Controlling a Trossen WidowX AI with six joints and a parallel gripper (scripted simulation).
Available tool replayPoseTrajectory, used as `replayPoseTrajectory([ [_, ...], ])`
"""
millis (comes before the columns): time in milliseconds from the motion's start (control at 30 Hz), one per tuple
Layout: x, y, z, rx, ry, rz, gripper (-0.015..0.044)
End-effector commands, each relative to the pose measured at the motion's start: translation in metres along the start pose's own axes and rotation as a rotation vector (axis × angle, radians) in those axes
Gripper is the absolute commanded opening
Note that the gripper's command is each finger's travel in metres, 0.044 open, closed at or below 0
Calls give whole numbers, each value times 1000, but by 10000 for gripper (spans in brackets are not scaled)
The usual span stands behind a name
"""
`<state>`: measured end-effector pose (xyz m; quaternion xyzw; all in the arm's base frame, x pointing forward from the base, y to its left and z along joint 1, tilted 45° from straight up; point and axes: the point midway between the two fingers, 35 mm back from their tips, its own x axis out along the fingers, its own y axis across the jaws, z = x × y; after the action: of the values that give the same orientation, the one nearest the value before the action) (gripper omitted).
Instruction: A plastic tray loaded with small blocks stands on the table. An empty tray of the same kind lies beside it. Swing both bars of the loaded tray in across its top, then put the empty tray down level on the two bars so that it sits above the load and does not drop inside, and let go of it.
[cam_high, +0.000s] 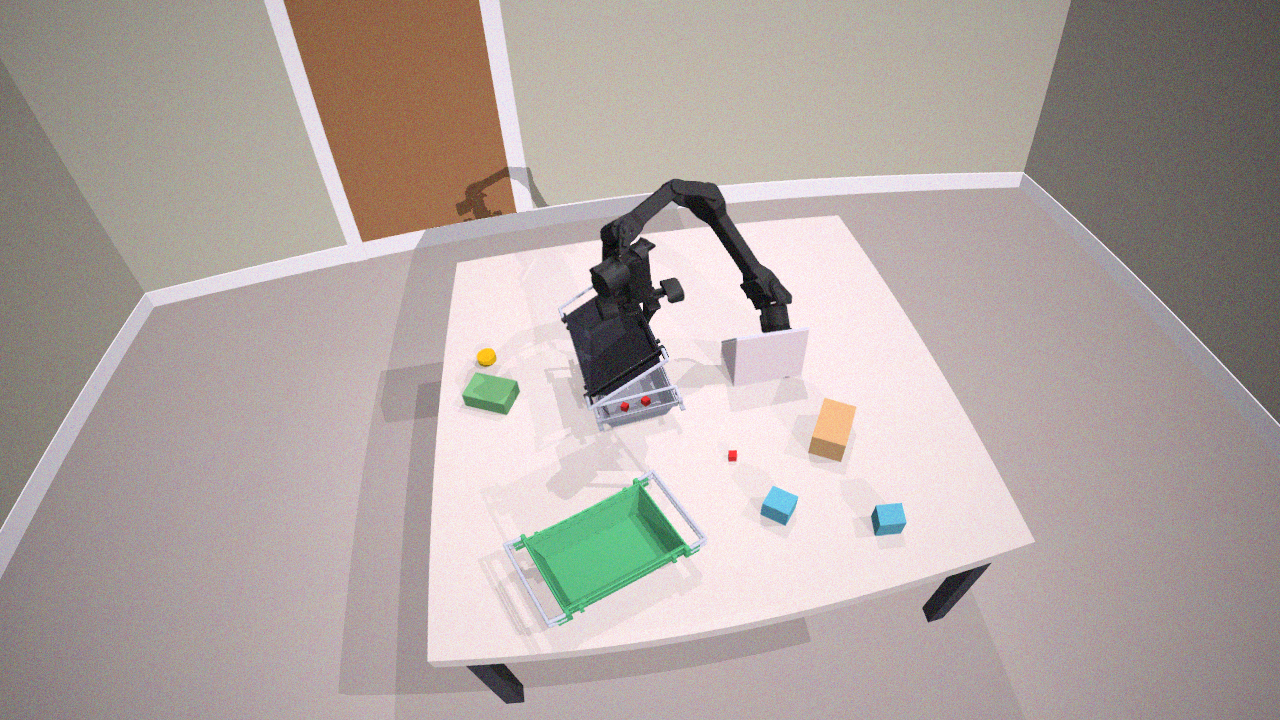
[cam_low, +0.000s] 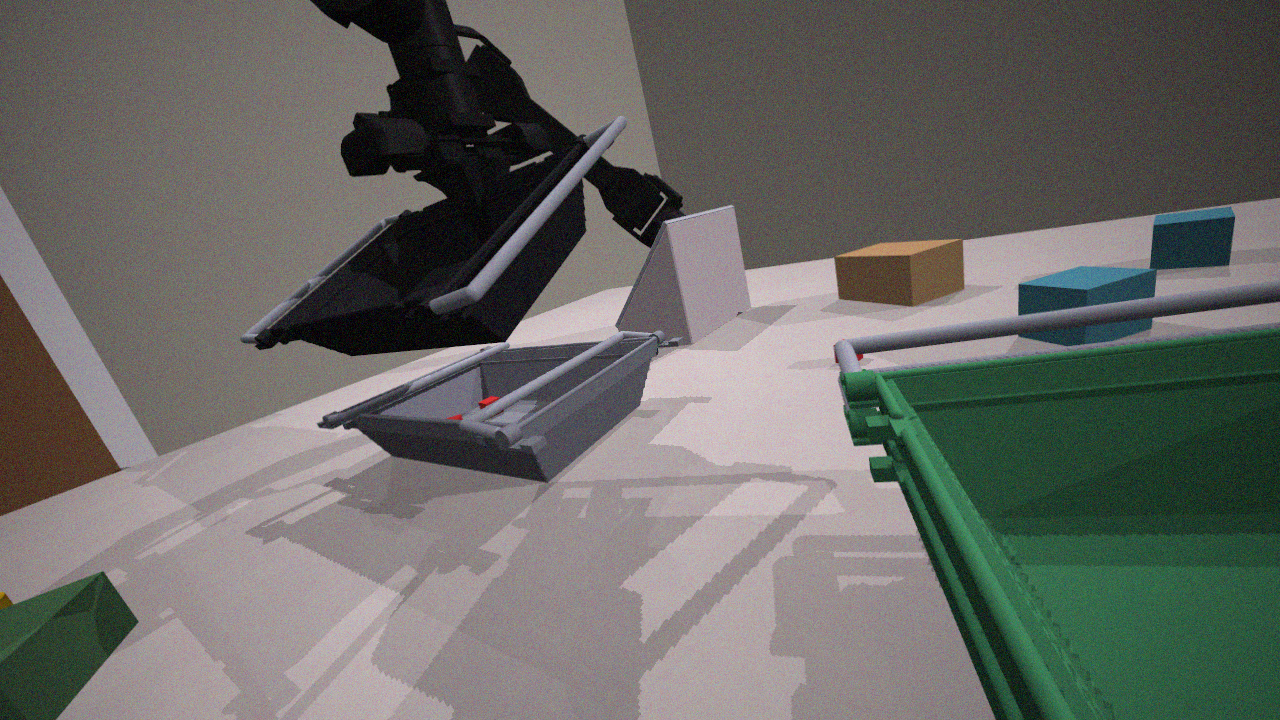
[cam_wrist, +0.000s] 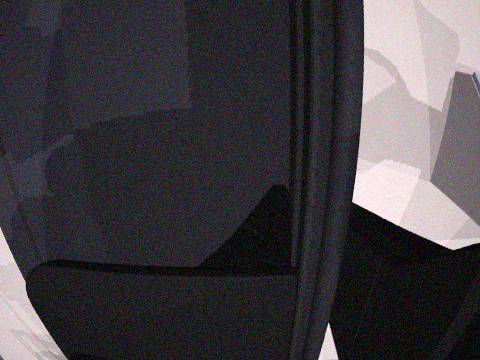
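Observation:
The loaded grey tray stands on the table with small red blocks inside. One wire bar lies across its top near one end, the other bar across it farther back. The empty black tray hangs in the air, clearly tilted, over the back part of the grey tray, apart from it. Its own bars are at its ends. My gripper is shut on its long side wall. The black tray hides much of the load in the top view.
A green tray stands at the front. A white wedge stands by the arm's base. An orange block, two blue blocks, a loose red cube, a green block and a yellow disc lie around.

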<state>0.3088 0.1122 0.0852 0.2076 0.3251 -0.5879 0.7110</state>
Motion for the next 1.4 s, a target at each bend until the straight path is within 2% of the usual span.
replayPoseTrajectory([
  [0, -7, 4, -2, 5, 1, 27, 0],
  [333, -4, 4, -2, 5, 1, 28, 0],
  [1367, 40, 2, -2, 5, 0, 28, 0],
])
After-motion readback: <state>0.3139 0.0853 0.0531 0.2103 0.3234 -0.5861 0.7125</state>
